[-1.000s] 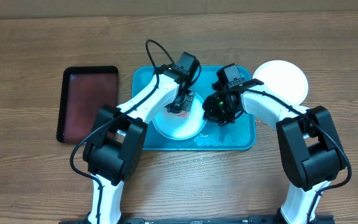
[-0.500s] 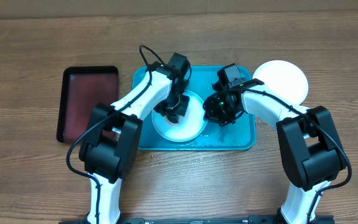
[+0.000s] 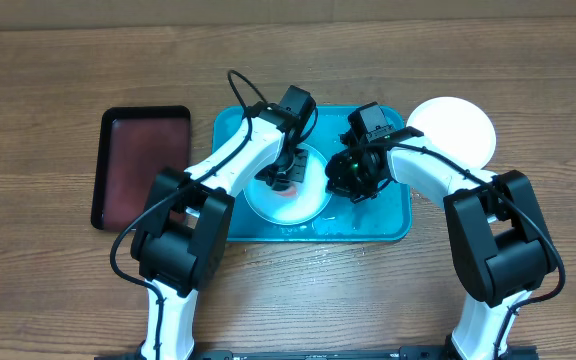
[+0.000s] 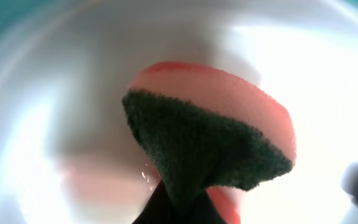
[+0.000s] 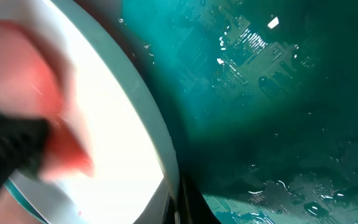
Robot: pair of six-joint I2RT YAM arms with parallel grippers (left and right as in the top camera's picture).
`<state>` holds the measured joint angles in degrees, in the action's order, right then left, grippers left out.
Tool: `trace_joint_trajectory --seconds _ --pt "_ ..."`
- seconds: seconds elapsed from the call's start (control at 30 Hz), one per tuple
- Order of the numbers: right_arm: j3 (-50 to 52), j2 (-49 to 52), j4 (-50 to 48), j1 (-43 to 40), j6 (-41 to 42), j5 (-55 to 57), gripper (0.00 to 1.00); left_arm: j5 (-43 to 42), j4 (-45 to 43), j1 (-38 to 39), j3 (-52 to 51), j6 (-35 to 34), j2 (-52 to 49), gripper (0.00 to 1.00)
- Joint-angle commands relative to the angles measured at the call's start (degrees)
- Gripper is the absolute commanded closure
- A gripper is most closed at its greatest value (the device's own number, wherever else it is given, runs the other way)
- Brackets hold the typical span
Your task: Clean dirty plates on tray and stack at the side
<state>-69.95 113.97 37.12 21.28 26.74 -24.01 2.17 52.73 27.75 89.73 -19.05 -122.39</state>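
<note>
**Bench inventory, largest item first**

1. Tabletop, brown wood grain. Bare boards lie on every side, and there is room to the right for stacking.
2. Turquoise tray, centre, long axis running left to right. Its floor is wet, with droplets and a film showing in the right wrist view.
3. Black tray, dark red inside, well apart to the left.
4. White plate, on the wood just beside the tray's right end. This is judged to be the start of the stack.
5. Pale plate, flat in the tray's left half. It is round, so it has no long axis. A pinkish patch shows on its floor; smear or reflection, cannot tell.
6. Sponge, pink foam with a dark green scouring face, pressed onto the pale plate's inside.
7. Left gripper, clenched on the sponge, directly above the plate's centre.
8. Right gripper, clamped at the plate's right rim and apparently pinning it. It is the nearer arm to the stack.

Judgement: scrubbing is under way — the finished plate then travels rightward.
</note>
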Motion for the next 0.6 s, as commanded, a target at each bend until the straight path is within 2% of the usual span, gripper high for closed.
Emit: trace_joint_trajectory --seconds 0.0,0.3,0.57 --pt "1.55 2.12 0.48 0.02 -0.20 1.99 0.96 20.87 2.21 -2.64 -0.55 -11.85 -1.09 0.96" --pt "1.55 2.12 0.48 0.02 -0.20 1.99 0.96 18.34 5.14 -3.50 0.22 -10.75 0.22 0.96" --pt "1.40 2.05 0.74 -0.02 -0.17 2.08 0.96 10.27 5.44 -5.62 2.23 -9.64 9.88 0.96"
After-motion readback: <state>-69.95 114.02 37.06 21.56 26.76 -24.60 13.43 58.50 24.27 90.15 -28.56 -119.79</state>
